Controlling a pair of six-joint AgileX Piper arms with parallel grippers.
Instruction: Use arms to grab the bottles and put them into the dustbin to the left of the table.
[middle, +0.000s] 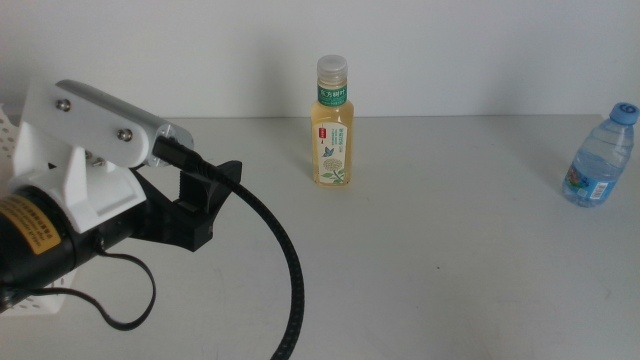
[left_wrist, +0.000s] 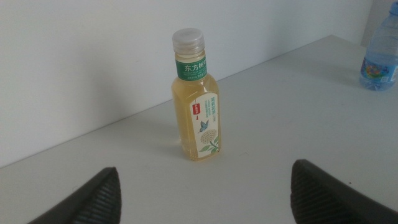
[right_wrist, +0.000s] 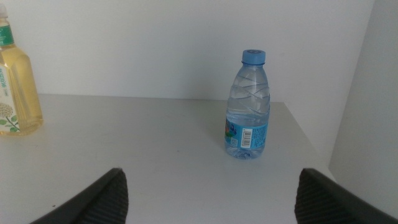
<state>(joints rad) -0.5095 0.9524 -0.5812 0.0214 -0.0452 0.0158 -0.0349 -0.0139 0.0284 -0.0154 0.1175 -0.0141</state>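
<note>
My left pincer (left_wrist: 202, 193): black wedge-shaped jaws spread wide, nothing between them. In the middle view it sits low on the left side over the plain light-grey matte tabletop (middle: 420, 270), white housing on top, thick black cable (middle: 285, 260) looping down toward the bottom edge, yellow sticker on the dark arm body.

Just behind my white housing at the left edge, a sliver of the white perforated plastic dustbin (middle: 8, 135) shows; the rest is hidden by the arm.

My right pincer (right_wrist: 211, 196): black jaws also wide apart, empty. Not visible in the middle view.

Ahead of the left pincer, well apart from it: the yellowish tea bottle with green label band and pale translucent cap (left_wrist: 196, 99). Upright on the tabletop, near the back edge by the white wall, roughly centre of the middle view. Cream label with a bird and flower print faces the camera. Not touched by either pincer.

Ahead of the right pincer, also well apart: the clear plastic water bottle with blue cap and blue label (right_wrist: 247, 106). Upright, near the tabletop's far right corner; a white side wall stands just beyond that edge. In the middle view it sits at the right edge, well apart from the tea bottle.

Both bottles still on the tabletop, none in the dustbin that I can see.
</note>
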